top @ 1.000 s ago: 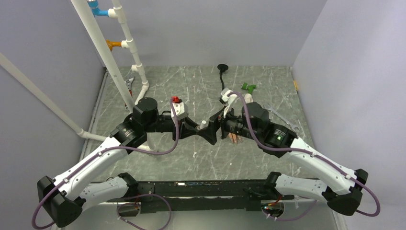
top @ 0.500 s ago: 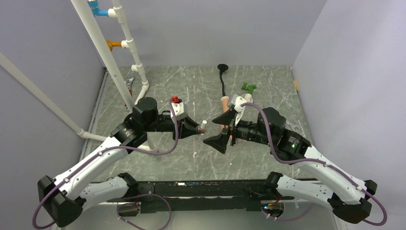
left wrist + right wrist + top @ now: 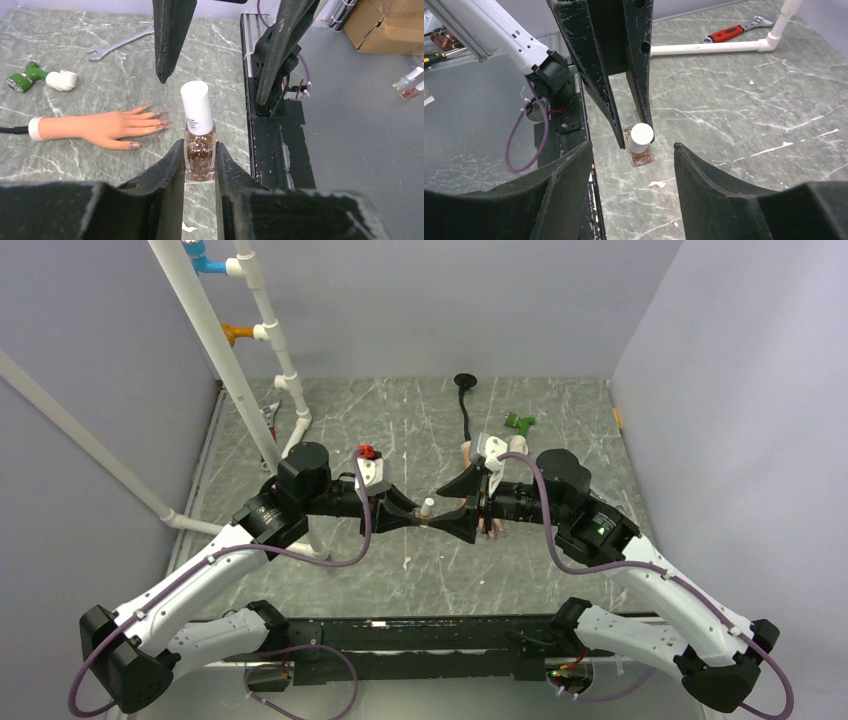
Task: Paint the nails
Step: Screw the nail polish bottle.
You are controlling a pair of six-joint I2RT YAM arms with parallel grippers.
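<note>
The peach mannequin hand (image 3: 95, 129) lies flat on the table, its glittery nails (image 3: 159, 114) pointing toward the bottle. From above it is mostly hidden under the right gripper, with only some fingers (image 3: 490, 528) showing. My left gripper (image 3: 199, 152) is shut on a small brown glitter polish bottle (image 3: 199, 150) with a white cap (image 3: 196, 102) and holds it upright above the table. The bottle also shows from above (image 3: 427, 508) and in the right wrist view (image 3: 640, 150). My right gripper (image 3: 633, 146) is open, its fingers (image 3: 170, 40) on either side of the cap and apart from it.
A green fitting (image 3: 22, 80) and a white pipe elbow (image 3: 62, 80) lie beyond the hand, with a steel wrench (image 3: 117, 45) near them. A red-handled wrench (image 3: 731, 32) and a white pipe frame (image 3: 250, 370) stand at the far left. A black cable (image 3: 464, 400) runs to the hand's cuff.
The right gripper pulled back from the bottle with its jaws open, then came in again and now straddles the cap. The left gripper kept hold of the bottle and shifted slightly.
</note>
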